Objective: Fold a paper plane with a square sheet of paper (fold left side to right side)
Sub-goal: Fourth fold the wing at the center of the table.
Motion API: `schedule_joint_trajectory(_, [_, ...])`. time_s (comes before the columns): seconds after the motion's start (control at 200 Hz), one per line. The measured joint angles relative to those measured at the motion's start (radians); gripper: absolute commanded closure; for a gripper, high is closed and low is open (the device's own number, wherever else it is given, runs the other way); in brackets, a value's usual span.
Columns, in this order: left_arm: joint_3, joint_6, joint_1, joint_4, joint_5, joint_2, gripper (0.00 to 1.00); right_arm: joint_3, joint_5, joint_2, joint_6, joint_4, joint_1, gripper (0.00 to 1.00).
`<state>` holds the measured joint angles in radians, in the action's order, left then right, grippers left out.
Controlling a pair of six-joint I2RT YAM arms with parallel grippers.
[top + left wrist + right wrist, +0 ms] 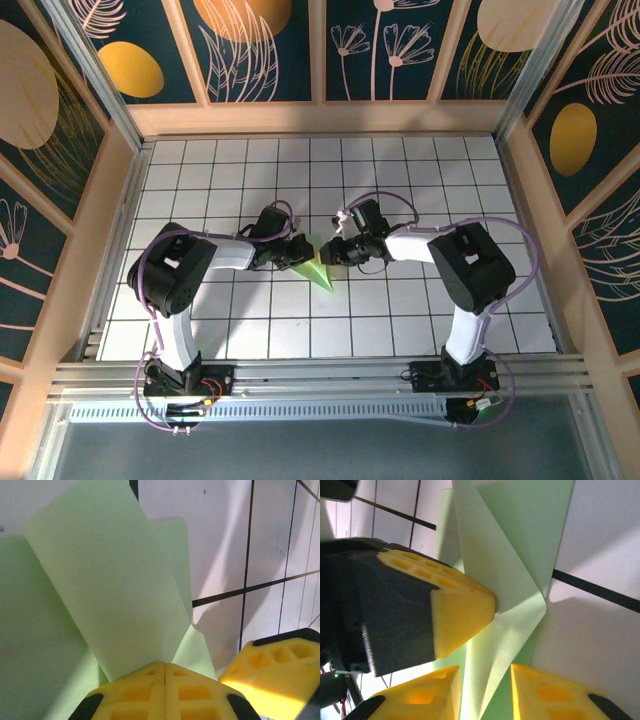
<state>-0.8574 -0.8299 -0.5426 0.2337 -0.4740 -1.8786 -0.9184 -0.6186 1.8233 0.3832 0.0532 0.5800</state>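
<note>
Left fingers (132,694) are pressed tight together, pad to pad, and a raised flap of the pale green paper (110,590) comes straight up out of the seam between them: that's a firm pinch. Right fingers (422,697) stand slightly apart, a narrow gap, with a creased fold of the paper running through it; neither pad looks clamped on it. From above, the paper sits in the middle of the desk (200,180), partly folded, its sharp tip aimed at 5 o'clock. The left arm reaches in from 9 o'clock, the right from 3 o'clock, and both sets of fingers meet almost nose to nose at the paper's 12 o'clock end.
</note>
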Motion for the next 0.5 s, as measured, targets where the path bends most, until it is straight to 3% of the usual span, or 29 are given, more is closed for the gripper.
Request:
schedule_joint_trajectory(0.2, [0.001,0.000,0.000,0.001,0.000,0.000,1.00,0.045,0.009,-0.103,-0.002,-0.020,-0.014,0.66])
schedule_joint_trajectory(0.5, [0.001,0.000,0.000,0.001,0.001,0.000,1.00,0.128,-0.042,-0.228,0.002,-0.066,0.019,0.96])
